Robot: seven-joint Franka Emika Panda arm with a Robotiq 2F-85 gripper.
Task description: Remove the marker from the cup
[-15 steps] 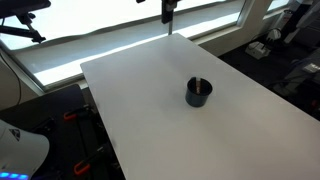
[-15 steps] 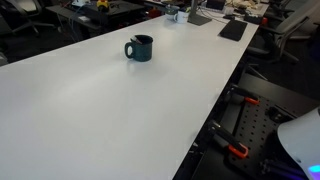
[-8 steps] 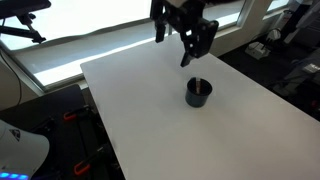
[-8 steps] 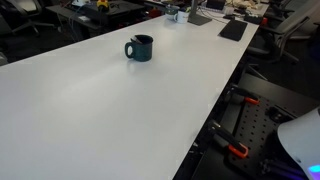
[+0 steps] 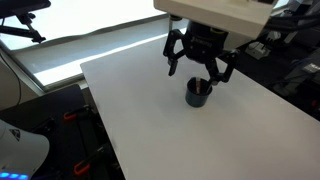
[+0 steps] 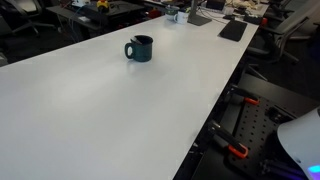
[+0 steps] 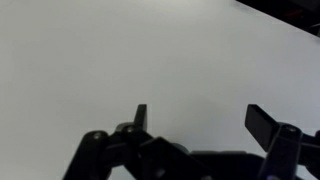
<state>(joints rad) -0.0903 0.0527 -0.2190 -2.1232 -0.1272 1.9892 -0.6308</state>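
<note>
The dark navy cup (image 5: 198, 97) stands on the white table (image 5: 140, 110). It also shows in an exterior view (image 6: 140, 48), where its handle points left. A small pale bit at the cup's mouth may be the marker (image 5: 204, 89), but it is too small to tell. My gripper (image 5: 196, 72) is open and hangs high above the table, not over the cup, fingers spread to either side. It does not show in the exterior view from across the table. In the wrist view the open fingers (image 7: 200, 115) frame bare white table, and the cup is out of view.
A window ledge (image 5: 110, 45) runs behind the table. Dark chairs and equipment (image 5: 290, 60) stand past the table's right side. Desk clutter (image 6: 200, 15) lies at the far end. Robot base parts (image 6: 240, 140) sit below the table edge.
The arm came in from the top of the exterior view, moved forward and down, and its open gripper now hangs high above the table, not over the cup. The cup has not moved.
</note>
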